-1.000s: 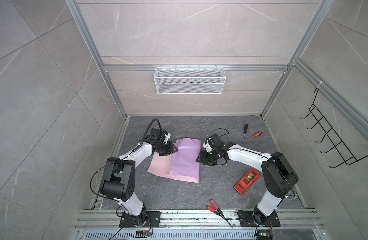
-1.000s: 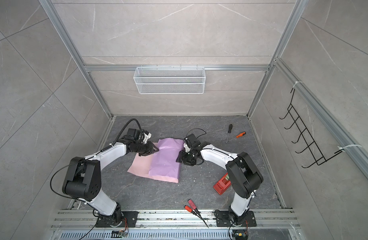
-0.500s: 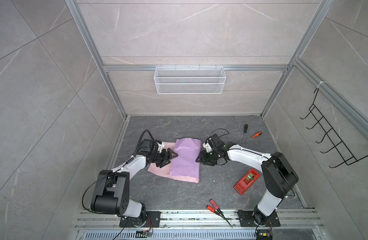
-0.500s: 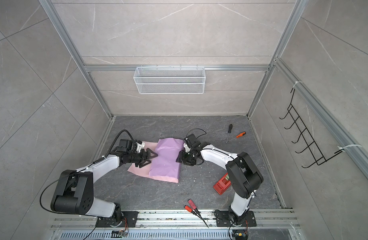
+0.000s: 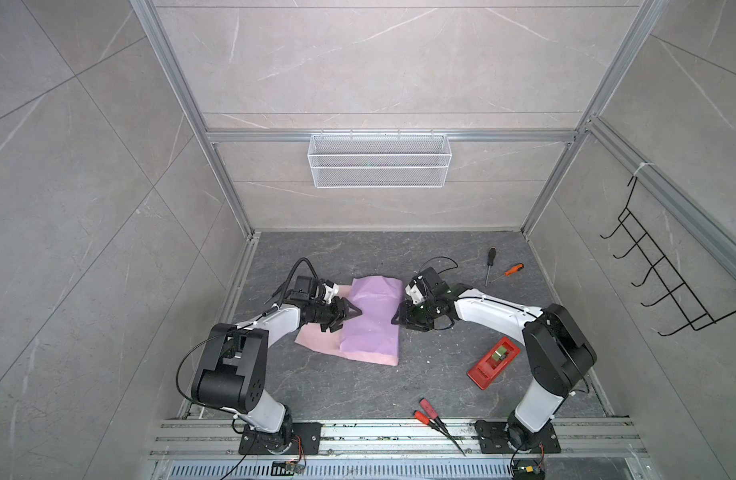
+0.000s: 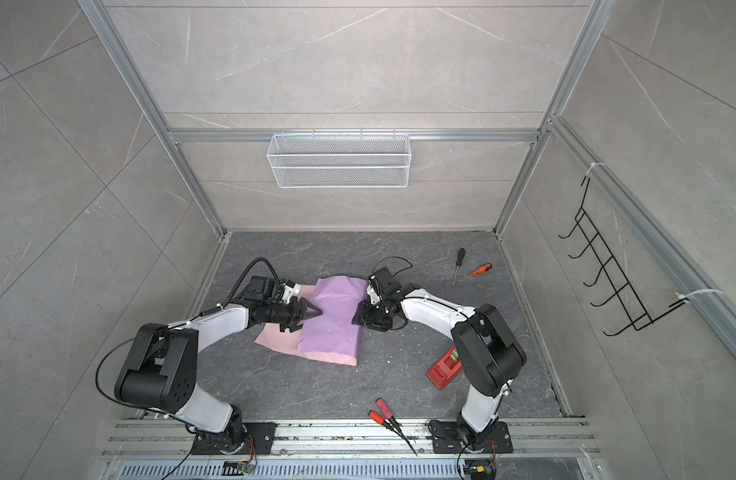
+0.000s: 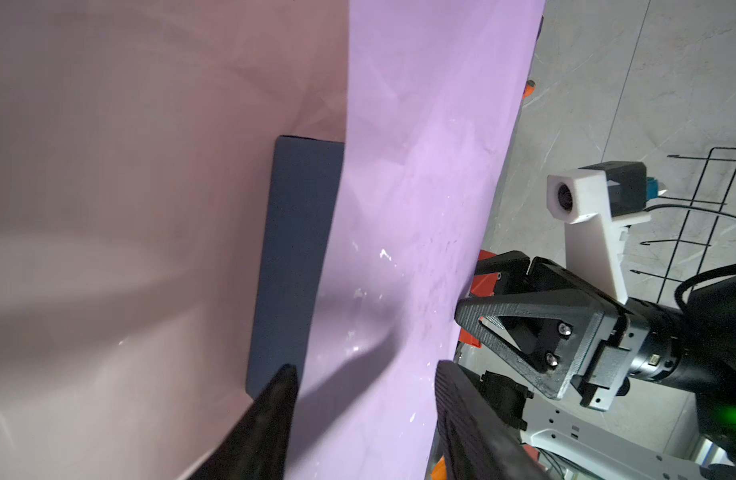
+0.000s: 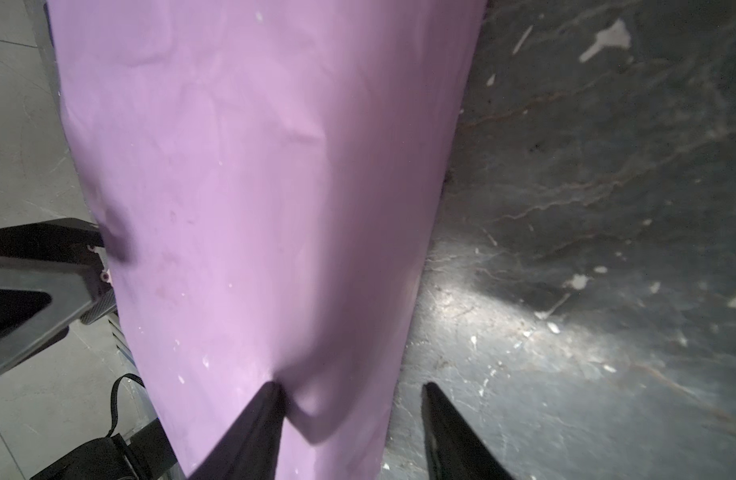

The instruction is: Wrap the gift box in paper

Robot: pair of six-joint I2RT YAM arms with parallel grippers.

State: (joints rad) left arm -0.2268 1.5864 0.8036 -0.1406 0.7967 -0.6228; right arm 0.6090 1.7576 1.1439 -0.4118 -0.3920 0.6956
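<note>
The paper [image 5: 372, 322] lies folded over the gift box, lilac side up, and its pink side [image 5: 316, 336] shows at the left. In both top views the gift box is hidden. The left wrist view shows one navy side of the gift box [image 7: 295, 257] below the lilac flap [image 7: 399, 208]. My left gripper [image 5: 345, 320] [image 7: 364, 370] is open at the flap's left edge, with one finger [image 7: 275, 415] by the box's side and the other over the lilac top. My right gripper [image 5: 399, 320] [image 8: 352, 388] is open at the right edge. One of its fingertips [image 8: 270, 399] dents the lilac paper and the other hangs over the floor.
A red tape dispenser [image 5: 494, 363] lies to the right near the right arm. Two screwdrivers [image 5: 489, 266] lie at the back right. Red-handled pliers [image 5: 430, 409] lie by the front rail. A wire basket [image 5: 379, 166] hangs on the back wall and a hook rack [image 5: 669, 282] on the right wall.
My left gripper has come from the paper's far left corner toward the front and in to the lilac flap's left edge, its jaws widening and then narrowing. The right arm has stayed put.
</note>
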